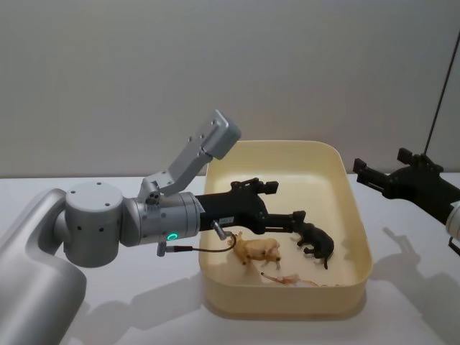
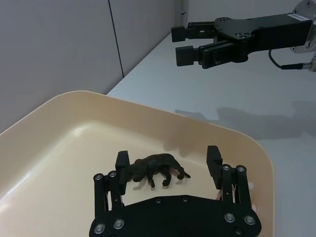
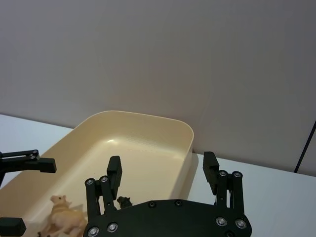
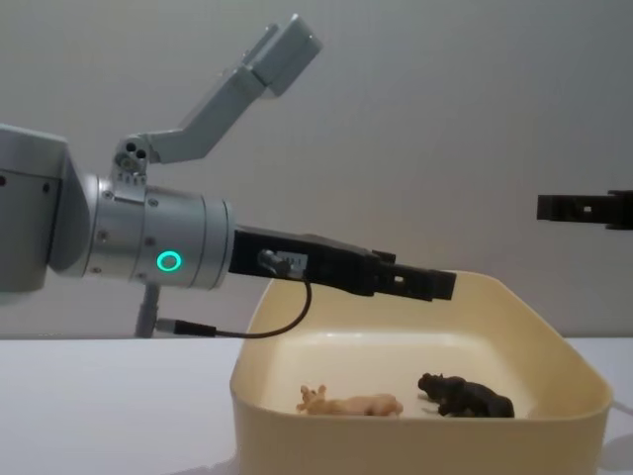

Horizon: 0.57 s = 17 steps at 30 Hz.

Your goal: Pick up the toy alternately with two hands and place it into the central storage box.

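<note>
The central storage box (image 1: 358,215) is a cream-yellow tub in the middle of the white table. A dark animal toy (image 1: 316,244) and a tan animal toy (image 1: 257,250) lie on its floor. My left gripper (image 1: 284,203) hangs open over the box, above the dark toy (image 2: 158,168), with a clear gap down to it in the chest view. In the left wrist view its fingers (image 2: 214,157) stand wide apart and hold nothing. My right gripper (image 1: 363,171) is open and held in the air to the right of the box, over the table.
A small pale pink piece (image 1: 284,279) lies on the box floor near the front wall. A thin dark pole (image 1: 440,100) stands at the far right. A grey wall runs behind the table. Bare white tabletop (image 1: 129,316) lies on both sides of the box.
</note>
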### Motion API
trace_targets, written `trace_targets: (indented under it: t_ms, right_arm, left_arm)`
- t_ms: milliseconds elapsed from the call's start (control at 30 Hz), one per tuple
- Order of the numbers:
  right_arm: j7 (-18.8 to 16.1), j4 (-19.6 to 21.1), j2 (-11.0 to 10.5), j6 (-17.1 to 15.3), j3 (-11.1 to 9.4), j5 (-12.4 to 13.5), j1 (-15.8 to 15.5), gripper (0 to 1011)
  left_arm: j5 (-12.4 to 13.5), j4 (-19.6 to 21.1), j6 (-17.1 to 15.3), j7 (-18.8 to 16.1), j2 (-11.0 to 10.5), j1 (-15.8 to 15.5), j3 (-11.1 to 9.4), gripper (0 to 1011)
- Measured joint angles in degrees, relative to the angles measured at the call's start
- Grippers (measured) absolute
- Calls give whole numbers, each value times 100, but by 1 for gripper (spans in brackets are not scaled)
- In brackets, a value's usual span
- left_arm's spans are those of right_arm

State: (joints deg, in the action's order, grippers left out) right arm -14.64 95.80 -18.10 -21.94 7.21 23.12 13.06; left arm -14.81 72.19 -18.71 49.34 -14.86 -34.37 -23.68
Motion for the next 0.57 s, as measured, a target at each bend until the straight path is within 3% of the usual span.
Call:
trace_targets:
  t_ms: [133, 567]
  right_arm:
    - [0, 0, 0, 0, 0, 0, 0, 1001]
    - [0, 0, 0, 0, 0, 0, 0, 1001]
  left_arm:
    - [10, -19, -12, 38, 9, -15, -7, 1001]
    - [26, -52, -32, 95, 24, -41, -20, 1001]
